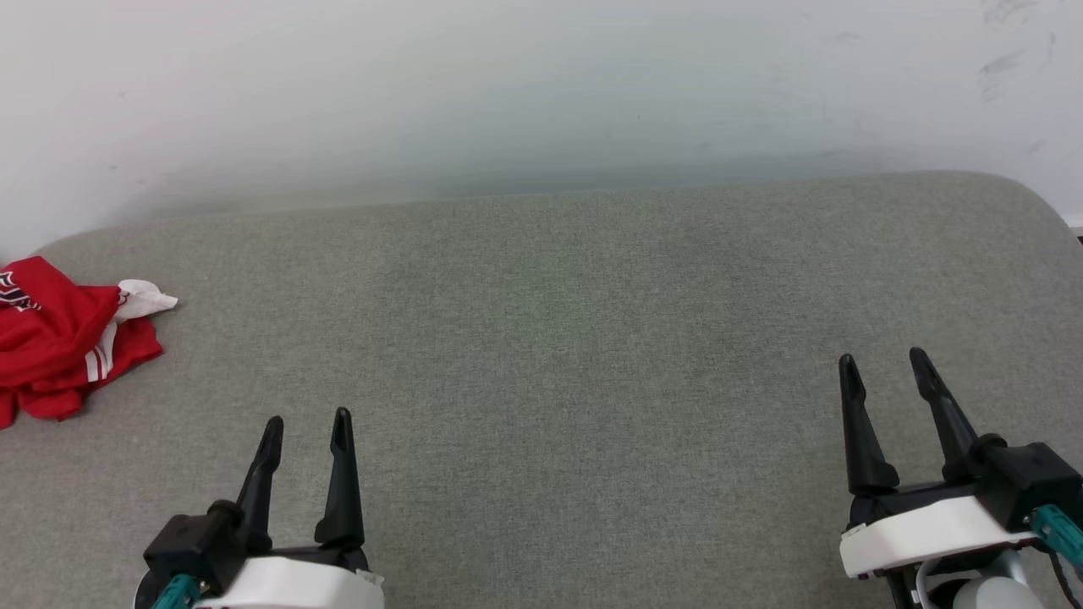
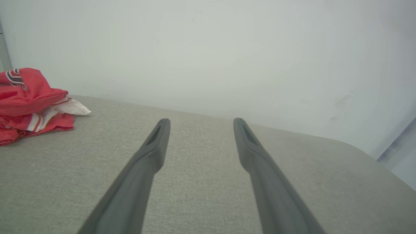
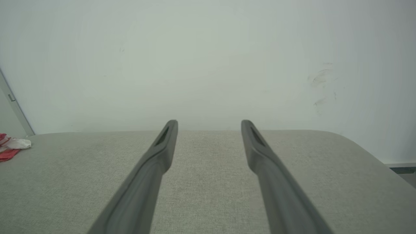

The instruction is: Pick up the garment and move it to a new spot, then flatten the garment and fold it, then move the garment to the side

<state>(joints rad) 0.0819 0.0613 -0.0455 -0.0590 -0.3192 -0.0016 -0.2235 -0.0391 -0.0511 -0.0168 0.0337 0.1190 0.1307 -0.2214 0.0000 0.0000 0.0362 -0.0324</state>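
Garment (image 1: 51, 338) crumpled red heap, white sleeve, striped trim, on cushion (image 1: 541, 338); left tool (image 1: 306, 416), right tool (image 1: 882, 355) wide, empty.

Grey fabric surface (image 1: 550, 338), crumpled red garment (image 1: 51, 338)

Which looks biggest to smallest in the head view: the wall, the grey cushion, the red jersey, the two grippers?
1. Grey cushion
2. White wall
3. Right gripper, left gripper, red jersey: look alike; grippers are nearer the camera and the crumpled jersey is cut off, so unranked.
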